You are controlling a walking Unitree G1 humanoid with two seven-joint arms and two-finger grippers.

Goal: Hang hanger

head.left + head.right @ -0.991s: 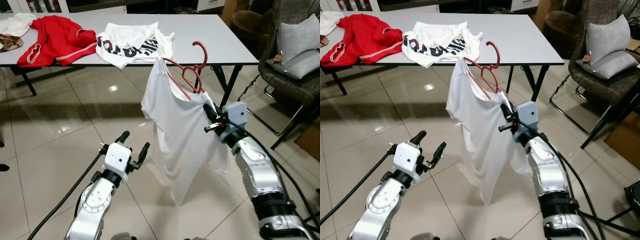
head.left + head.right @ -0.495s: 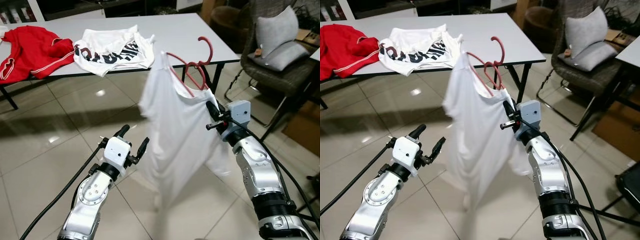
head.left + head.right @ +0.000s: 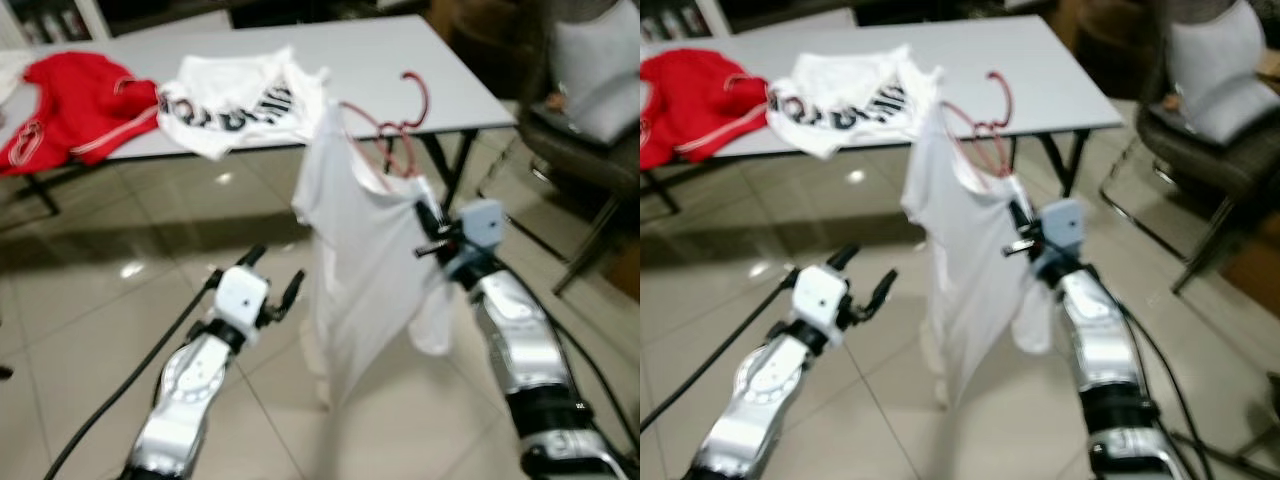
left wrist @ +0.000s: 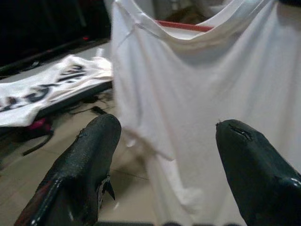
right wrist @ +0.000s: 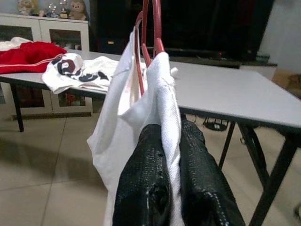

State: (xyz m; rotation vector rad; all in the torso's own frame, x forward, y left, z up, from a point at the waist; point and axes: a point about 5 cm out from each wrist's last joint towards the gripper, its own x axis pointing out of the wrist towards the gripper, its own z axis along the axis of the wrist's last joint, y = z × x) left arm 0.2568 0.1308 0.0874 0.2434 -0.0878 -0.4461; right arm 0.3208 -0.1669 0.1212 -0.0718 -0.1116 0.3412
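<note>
Right gripper: the right gripper point(image 5: 171, 155) is pinching one shoulder of the white shirt point(image 3: 365, 250) between its two black fingers, which are closed tight on the cloth, and is holding it raised in front of the robot.
Hanger: the red hanger point(image 3: 395, 130) is sitting inside the neck of the white shirt, its hook sticking up above the collar; it is being carried in the air over the floor, in front of the bench's near edge.
White shirt: it is hanging down from the hanger and the right gripper, its lower part dangling free above the tiled floor point(image 3: 90, 310).
Left gripper: the left gripper point(image 3: 272, 285) is hovering low, just beside the hanging shirt, its fingers point(image 4: 94, 150) spread wide apart and holding nothing; in the left wrist view the shirt is hanging just beyond them.
Bench: the grey bench point(image 3: 450, 80) is carrying a white printed garment point(image 3: 235, 100) near its middle and a red garment point(image 3: 80, 105) toward the robot's left.
Chair: a dark chair point(image 3: 1200, 150) with a grey cushion point(image 3: 1215, 65) is standing at the robot's right.
Sharpness: both eye views are looking blurred.
</note>
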